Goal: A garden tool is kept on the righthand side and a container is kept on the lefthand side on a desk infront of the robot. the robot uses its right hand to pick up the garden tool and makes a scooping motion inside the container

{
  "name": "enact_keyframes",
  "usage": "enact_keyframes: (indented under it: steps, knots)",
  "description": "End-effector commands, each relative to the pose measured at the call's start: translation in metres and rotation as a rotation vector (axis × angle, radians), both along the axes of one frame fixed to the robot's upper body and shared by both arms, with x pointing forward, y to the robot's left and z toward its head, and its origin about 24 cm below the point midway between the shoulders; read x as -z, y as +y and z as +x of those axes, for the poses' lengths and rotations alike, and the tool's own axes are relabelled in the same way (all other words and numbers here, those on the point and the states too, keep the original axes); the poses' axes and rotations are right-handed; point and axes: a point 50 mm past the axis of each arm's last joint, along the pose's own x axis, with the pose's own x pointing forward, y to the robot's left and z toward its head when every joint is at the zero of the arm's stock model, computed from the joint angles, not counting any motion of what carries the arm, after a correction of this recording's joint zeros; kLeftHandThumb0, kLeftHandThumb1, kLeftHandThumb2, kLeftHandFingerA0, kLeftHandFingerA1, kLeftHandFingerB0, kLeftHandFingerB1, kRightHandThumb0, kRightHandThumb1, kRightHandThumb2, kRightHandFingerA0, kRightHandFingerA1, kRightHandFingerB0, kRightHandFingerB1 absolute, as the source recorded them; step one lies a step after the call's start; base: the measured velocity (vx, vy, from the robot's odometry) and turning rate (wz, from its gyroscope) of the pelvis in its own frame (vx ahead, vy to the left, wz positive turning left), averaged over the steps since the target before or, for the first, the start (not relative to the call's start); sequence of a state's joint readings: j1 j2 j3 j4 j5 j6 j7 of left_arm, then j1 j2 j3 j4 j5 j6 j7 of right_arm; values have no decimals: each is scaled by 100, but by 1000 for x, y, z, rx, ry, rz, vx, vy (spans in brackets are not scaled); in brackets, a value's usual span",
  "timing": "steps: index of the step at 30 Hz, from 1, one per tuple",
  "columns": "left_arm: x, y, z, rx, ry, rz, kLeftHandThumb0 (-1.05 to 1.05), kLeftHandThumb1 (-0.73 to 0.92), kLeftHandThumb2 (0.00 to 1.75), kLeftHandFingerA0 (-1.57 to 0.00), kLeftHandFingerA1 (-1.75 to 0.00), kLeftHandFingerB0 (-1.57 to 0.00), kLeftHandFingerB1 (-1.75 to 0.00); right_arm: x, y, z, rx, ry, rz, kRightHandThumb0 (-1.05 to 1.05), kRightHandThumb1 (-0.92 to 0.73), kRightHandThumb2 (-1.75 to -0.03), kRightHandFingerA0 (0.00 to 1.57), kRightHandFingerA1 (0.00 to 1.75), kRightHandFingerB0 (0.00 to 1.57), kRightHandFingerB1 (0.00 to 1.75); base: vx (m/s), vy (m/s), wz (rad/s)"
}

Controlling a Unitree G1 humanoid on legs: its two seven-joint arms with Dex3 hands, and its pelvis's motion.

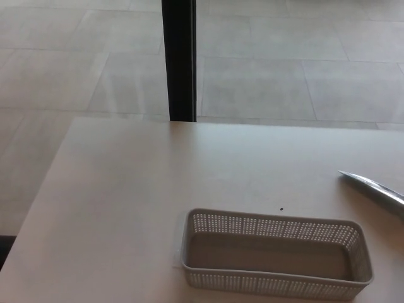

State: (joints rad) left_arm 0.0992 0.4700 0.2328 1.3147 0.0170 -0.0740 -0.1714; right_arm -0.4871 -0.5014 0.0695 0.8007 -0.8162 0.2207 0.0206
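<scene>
My pale worktop (pixel 126 189) carries a grey perforated container (pixel 274 254) at its near edge. The garden tool (pixel 374 188), a metal blade, pokes in from the right, beyond it. My fingers are out of frame, their state unknowable.

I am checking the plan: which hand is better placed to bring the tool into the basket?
Probably the right. The metal tool enters from the picture's right edge, its tip beyond the basket. Neither hand shows in the view.
</scene>
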Motion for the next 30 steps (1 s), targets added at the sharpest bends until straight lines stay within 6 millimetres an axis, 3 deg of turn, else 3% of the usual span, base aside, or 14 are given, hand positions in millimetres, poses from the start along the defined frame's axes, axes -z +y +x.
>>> enact_keyframes:
  steps: [1,3,4,9,10,13,14,15,17,18,23,26,28,30]
  knots:
    - [-4,5,-1,18,6,21,-13,-8,100,-88,-90,-82,-87,-9,1,-2,-57,27,149,-35,-48,-102,5,54,0,48,0,0,0]
    - [-5,6,1,21,8,28,-7,-8,99,-90,-90,-84,-86,-13,2,-1,-91,16,154,-34,-49,-103,4,53,0,48,0,0,0]
    - [-5,6,1,28,18,36,-12,-7,96,-88,-89,-82,-85,-15,4,-2,-117,7,156,-61,-70,-62,15,43,17,27,0,0,0]
    - [-4,6,0,42,22,36,-17,-6,96,-90,-87,-83,-83,-23,5,-5,-185,32,180,-72,-72,-61,2,32,10,25,0,0,0]
    - [-4,6,0,40,20,36,-17,-7,98,-90,-88,-83,-84,-24,5,-5,-192,37,178,-89,-62,-94,0,12,4,21,0,0,0]
    - [-4,5,-1,37,13,40,-18,-9,102,-91,-90,-84,-85,-25,3,-7,-193,52,105,-105,-71,-106,0,4,13,7,0,0,0]
    - [-4,5,-1,10,2,29,-6,-12,102,-91,-93,-86,-88,-25,0,-8,-186,48,101,-100,-67,-98,0,0,3,9,0,0,0]
    - [-4,5,0,0,-20,20,-14,-16,107,-94,-93,-86,-89,-26,-2,-9,-184,47,95,-105,-72,-116,0,16,0,4,0,0,0]
    - [-5,6,1,37,-6,28,-16,-14,101,-95,-92,-87,-88,-26,-5,-10,-183,42,92,-102,-70,-102,0,0,0,4,0,0,0]
    - [-5,6,1,40,4,33,-17,-7,93,-90,-89,-84,-85,-26,-8,-11,-177,40,91,-105,-92,-72,0,0,0,3,0,0,0]
    - [-5,7,0,11,-4,51,-7,-14,102,-95,-91,-89,-87,-30,-17,-17,-181,23,69,-105,-92,-77,0,0,0,0,0,0,0]
    - [-7,8,1,49,7,34,-19,-11,104,-92,-91,-85,-87,-51,-33,-27,-170,-17,69,-105,-92,-81,0,0,0,0,0,0,0]
    - [-6,8,-1,24,12,29,-24,-5,90,-89,-90,-84,-86,-75,-53,-38,-122,-73,61,-105,-92,-85,0,0,0,0,0,0,0]
    - [-6,8,-2,-48,-33,8,-2,-12,102,-89,-94,-86,-90,-102,-76,-58,-60,-217,121,-105,-92,-79,0,0,0,0,0,0,0]
